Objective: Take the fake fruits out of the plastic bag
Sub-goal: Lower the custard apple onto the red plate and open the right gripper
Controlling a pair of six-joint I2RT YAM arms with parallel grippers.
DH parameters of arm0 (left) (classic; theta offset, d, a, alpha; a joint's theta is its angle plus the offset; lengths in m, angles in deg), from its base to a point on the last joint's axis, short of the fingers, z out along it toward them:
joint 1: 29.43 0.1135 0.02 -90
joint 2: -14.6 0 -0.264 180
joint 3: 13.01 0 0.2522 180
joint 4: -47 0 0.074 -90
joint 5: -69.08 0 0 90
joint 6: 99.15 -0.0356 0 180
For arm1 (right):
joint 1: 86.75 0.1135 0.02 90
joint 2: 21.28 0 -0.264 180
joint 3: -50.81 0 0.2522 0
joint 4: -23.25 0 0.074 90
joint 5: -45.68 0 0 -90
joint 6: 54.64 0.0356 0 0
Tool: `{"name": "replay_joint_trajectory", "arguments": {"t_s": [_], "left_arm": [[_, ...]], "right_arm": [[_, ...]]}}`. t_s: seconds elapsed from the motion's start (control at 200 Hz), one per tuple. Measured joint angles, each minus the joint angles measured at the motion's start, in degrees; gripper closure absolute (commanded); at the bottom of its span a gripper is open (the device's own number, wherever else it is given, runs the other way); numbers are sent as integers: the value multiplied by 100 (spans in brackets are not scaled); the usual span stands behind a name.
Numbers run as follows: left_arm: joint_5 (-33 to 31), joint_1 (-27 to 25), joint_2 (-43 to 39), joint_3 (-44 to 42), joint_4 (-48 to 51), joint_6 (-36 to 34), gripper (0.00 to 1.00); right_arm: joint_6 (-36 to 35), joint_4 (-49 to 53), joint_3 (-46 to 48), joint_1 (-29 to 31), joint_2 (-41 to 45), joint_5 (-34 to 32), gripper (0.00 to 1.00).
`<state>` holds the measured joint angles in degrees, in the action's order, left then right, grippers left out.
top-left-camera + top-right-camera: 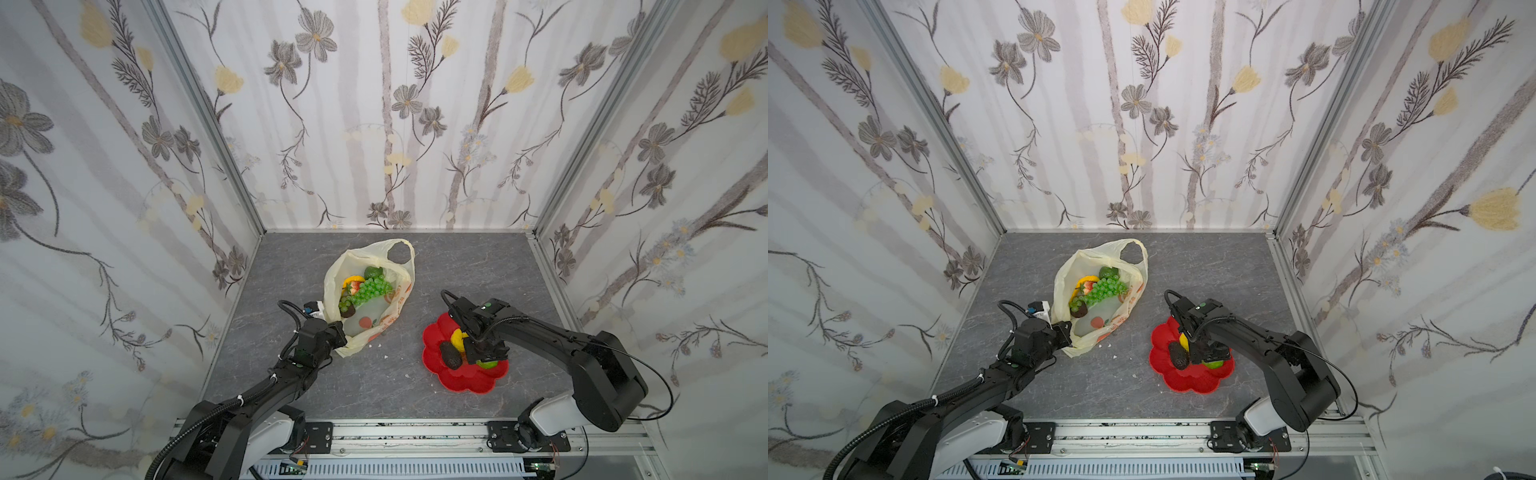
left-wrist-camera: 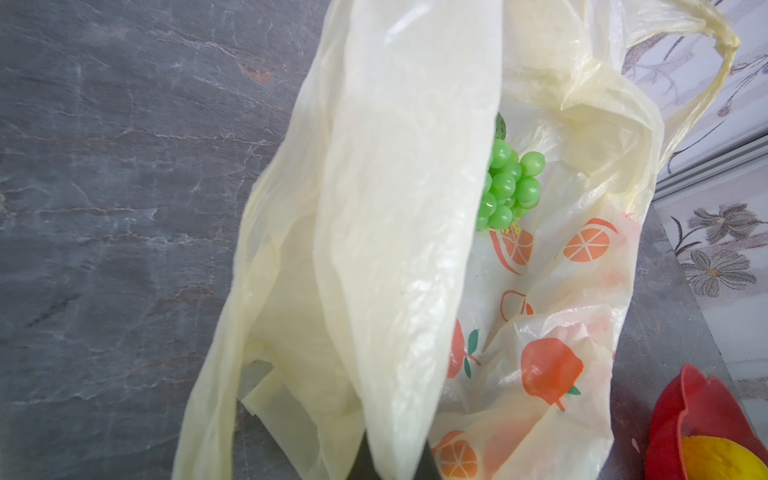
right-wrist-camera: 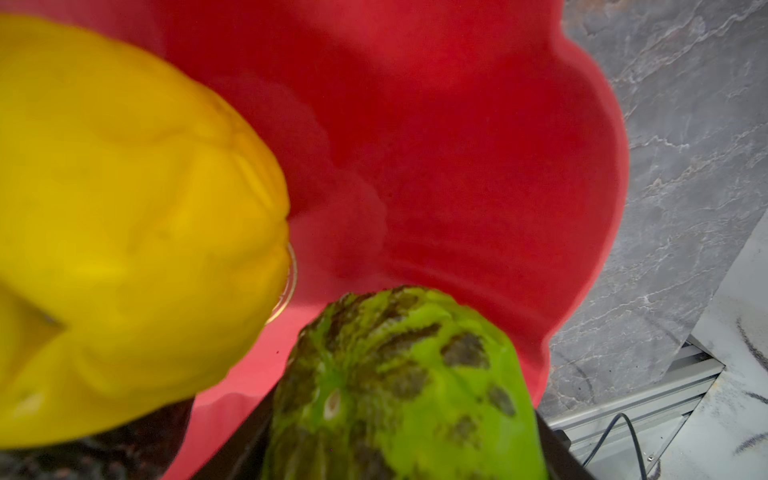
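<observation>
Here, between floral walls on grey table, left gripper is pinching bag, right gripper is clasping green fruit.

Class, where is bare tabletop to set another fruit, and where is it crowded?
Free: the strip between plastic bag and red plate; the front, along the metal rail. Crowded: the plate, under the right end effector holding a green fruit.

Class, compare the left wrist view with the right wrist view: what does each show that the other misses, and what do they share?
Left wrist only: the plastic bag with the green grape bunch inside. Right wrist only: a mottled green fruit. Both: the red plate, the yellow fruit on it and the grey table.
</observation>
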<state>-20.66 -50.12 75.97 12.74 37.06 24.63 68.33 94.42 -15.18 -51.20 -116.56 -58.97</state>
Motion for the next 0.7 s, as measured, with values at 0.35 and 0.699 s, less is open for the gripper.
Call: {"name": "replay_joint_trajectory", "arguments": {"t_s": [0.35, 0.699], "left_arm": [[0, 0, -31, 0, 0, -22, 100], [-2, 0, -35, 0, 0, -22, 100]], "right_arm": [[-201, -258, -234, -96, -503, -293, 29], [-330, -365, -315, -96, -485, -490, 22]]}}
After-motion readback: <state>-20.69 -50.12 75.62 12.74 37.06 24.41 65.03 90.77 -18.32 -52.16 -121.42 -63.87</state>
